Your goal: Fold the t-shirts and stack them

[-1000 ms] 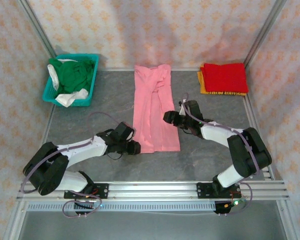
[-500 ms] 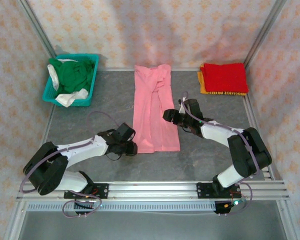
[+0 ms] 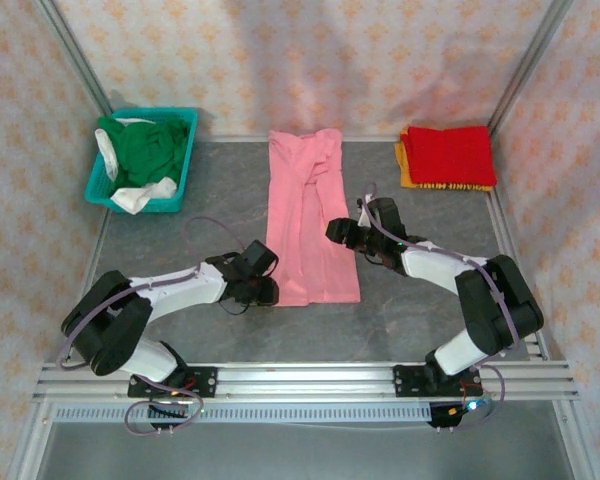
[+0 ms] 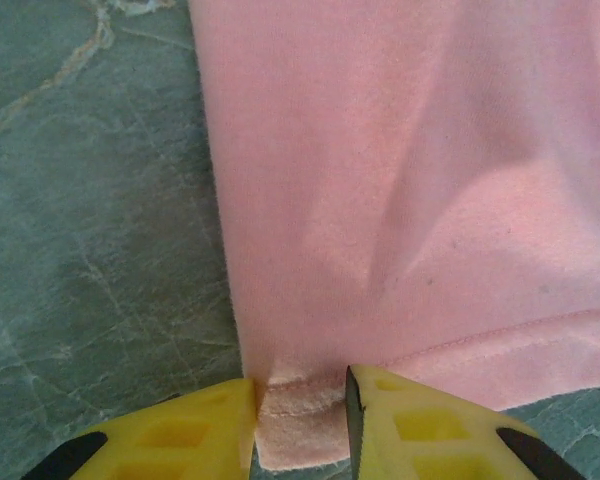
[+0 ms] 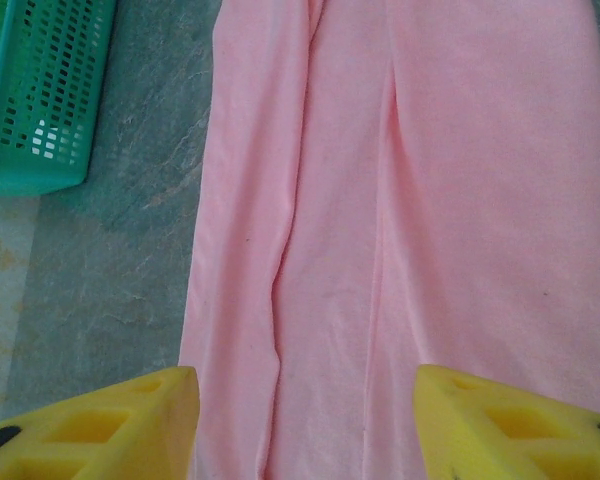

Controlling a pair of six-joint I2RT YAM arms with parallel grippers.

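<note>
At the centre of the table [image 3: 210, 210] | pink t-shirt [image 3: 308, 215], long folded strip, hem nearest me | my left pincer [image 4: 300, 405] apart, straddling its near-left hem corner | my right pincer [image 5: 305, 400] wide apart at its right edge | to do: bite past the hem stitching, all layers.

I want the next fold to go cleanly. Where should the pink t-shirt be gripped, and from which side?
Probably the near-left hem corner of the pink t-shirt, coming in low from the near side. The shirt lies flat as a long strip, and the left gripper straddles that stitched corner.
</note>
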